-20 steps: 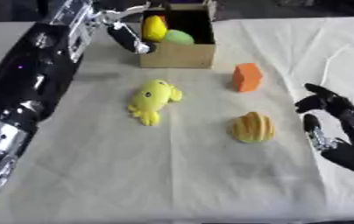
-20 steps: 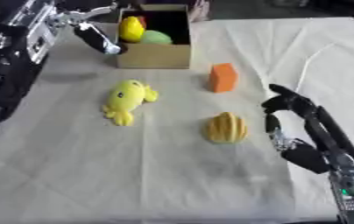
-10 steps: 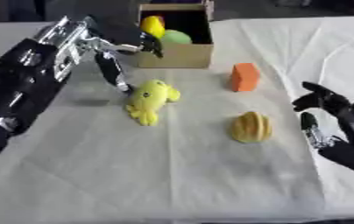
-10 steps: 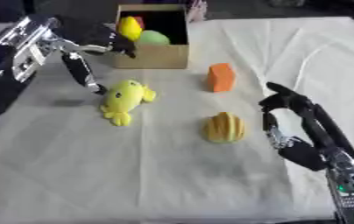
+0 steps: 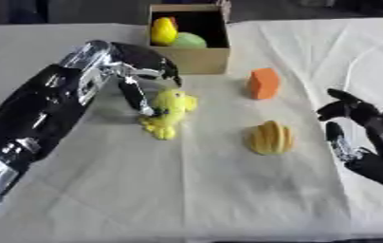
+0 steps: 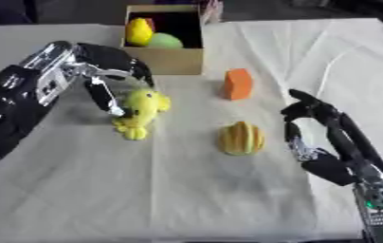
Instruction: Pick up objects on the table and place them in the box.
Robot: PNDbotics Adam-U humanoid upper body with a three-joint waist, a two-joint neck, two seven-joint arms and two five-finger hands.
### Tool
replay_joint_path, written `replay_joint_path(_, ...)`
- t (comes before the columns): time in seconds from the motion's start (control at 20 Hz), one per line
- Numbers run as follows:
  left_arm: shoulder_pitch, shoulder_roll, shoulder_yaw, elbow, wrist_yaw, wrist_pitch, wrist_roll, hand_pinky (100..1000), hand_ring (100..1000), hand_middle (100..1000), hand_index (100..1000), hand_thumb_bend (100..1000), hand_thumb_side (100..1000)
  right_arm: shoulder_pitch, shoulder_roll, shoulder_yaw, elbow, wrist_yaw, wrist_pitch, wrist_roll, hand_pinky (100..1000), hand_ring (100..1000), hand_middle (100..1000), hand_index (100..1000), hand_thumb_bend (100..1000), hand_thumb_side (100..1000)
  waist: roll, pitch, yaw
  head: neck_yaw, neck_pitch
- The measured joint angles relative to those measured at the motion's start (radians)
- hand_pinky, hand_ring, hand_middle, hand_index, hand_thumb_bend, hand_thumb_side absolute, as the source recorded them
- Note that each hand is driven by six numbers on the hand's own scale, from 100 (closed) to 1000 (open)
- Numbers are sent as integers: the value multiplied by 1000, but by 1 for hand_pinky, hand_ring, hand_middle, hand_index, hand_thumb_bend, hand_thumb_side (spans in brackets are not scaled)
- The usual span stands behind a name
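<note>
A yellow plush toy [image 5: 170, 113] lies on the white cloth in front of the cardboard box [image 5: 189, 60]. My left hand [image 5: 141, 66] hangs over the toy's upper left, open. Its thumb [image 5: 135, 97] reaches down along the toy's left side and its fingers [image 5: 168, 70] spread just above the toy's head. An orange block [image 5: 263, 83] stands to the right of the box. A ribbed yellow-orange croissant-like piece [image 5: 269, 137] lies nearer to me. My right hand [image 6: 327, 128] rests open at the right, beside that piece and apart from it.
Inside the box sit a yellow object [image 5: 163, 30] and a green one [image 5: 190, 41]. The cloth [image 5: 186, 190] has creases and covers the whole table. The cloth's front edge runs along the bottom of both views.
My left hand has come away from the box's left side, moving toward me and right, down to the yellow plush toy. The right hand has barely shifted.
</note>
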Motion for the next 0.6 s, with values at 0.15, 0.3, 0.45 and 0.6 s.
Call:
replay_joint_path(0.15, 0, 2, 12, -12, 74, 33, -33, 668, 425, 402, 586, 100, 256, 0, 0, 0, 0, 0, 0, 0, 777, 683, 680, 957, 100, 632, 0, 0, 0, -1, 0)
replay_joint_path(0.3, -12, 19, 42, -81, 160, 52, -52, 676, 430, 398, 582, 100, 248, 0, 0, 0, 0, 0, 0, 0, 777, 683, 679, 957, 100, 632, 0, 0, 0, -3, 0)
replay_joint_path(0.45, -50, 36, 97, -172, 197, 55, -55, 686, 463, 433, 618, 100, 238, 0, 0, 0, 0, 0, 1, -1, 777, 683, 680, 957, 100, 634, 0, 0, 1, -4, 0)
replay_joint_path(0.6, -92, 24, 161, -192, 144, 93, 3, 700, 513, 491, 668, 100, 226, 1, 0, 0, 1, 0, 1, 0, 777, 684, 680, 957, 100, 634, 0, 0, 1, -3, 0)
